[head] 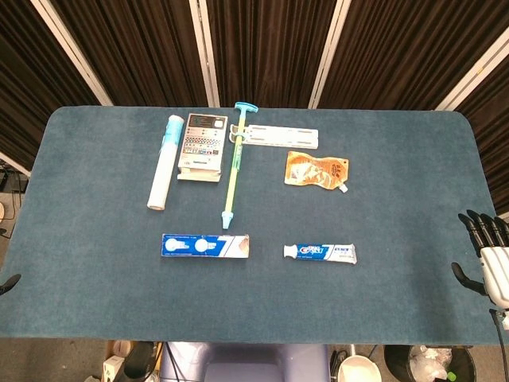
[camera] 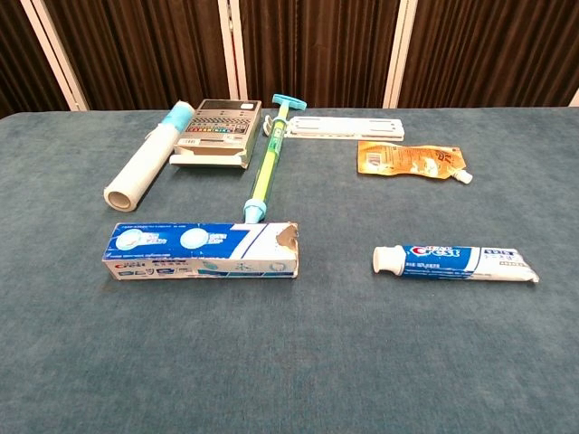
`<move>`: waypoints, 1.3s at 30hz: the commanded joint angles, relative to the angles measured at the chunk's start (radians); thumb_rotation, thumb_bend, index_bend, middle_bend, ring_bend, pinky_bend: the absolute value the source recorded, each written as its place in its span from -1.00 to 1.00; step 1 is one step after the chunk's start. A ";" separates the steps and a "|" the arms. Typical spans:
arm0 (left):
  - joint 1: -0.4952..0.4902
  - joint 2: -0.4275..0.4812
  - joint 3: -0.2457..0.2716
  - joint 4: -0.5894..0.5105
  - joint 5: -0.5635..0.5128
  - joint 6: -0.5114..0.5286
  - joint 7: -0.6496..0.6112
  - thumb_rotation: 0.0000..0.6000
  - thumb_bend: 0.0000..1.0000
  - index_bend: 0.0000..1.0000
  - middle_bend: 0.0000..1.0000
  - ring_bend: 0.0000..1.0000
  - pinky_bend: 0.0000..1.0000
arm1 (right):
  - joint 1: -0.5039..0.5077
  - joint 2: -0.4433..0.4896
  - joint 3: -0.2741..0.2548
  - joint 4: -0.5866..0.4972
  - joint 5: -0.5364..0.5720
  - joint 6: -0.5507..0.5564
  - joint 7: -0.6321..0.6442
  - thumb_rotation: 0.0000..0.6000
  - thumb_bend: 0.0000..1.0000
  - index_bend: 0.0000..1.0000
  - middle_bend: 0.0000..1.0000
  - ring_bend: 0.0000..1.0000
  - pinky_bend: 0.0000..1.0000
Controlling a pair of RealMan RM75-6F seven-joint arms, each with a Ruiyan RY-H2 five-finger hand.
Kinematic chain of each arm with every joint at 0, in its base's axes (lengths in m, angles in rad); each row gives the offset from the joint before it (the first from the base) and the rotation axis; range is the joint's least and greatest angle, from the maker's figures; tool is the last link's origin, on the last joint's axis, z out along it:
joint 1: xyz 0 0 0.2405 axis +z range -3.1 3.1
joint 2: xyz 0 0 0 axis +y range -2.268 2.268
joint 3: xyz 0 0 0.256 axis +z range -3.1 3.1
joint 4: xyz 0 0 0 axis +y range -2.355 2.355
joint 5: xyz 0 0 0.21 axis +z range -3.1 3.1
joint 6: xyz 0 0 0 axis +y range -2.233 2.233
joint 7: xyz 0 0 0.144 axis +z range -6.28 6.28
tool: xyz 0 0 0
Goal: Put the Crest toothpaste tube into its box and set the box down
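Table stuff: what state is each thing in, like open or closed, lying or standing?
Blue-and-white Crest toothpaste tube: capped, lying flat, outside its box.
Blue cardboard toothpaste box: lying flat, right end flap torn open.
Orange spouted pouch: lying flat.
White paper roll: rolled up, lying down.
Right robot hand: fingers apart, holding nothing.
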 commanded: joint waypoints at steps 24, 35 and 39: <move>-0.336 -0.395 -0.095 -0.048 -0.359 -0.205 0.586 1.00 -0.87 -0.55 -0.70 -0.84 -0.49 | -0.008 0.014 -0.014 -0.008 -0.017 0.004 0.006 1.00 -0.30 -0.83 -0.83 -0.91 -1.00; -0.480 -0.633 -0.126 0.038 -0.482 -0.209 0.760 1.00 -0.98 -0.59 -0.72 -0.84 -0.49 | 0.004 0.003 -0.012 0.006 -0.012 -0.015 0.008 1.00 -0.30 -0.83 -0.83 -0.91 -1.00; -0.529 -0.701 -0.128 0.068 -0.513 -0.212 0.813 1.00 -0.99 -0.59 -0.72 -0.84 -0.49 | 0.007 -0.001 -0.013 0.017 -0.008 -0.025 0.016 1.00 -0.30 -0.83 -0.83 -0.91 -1.00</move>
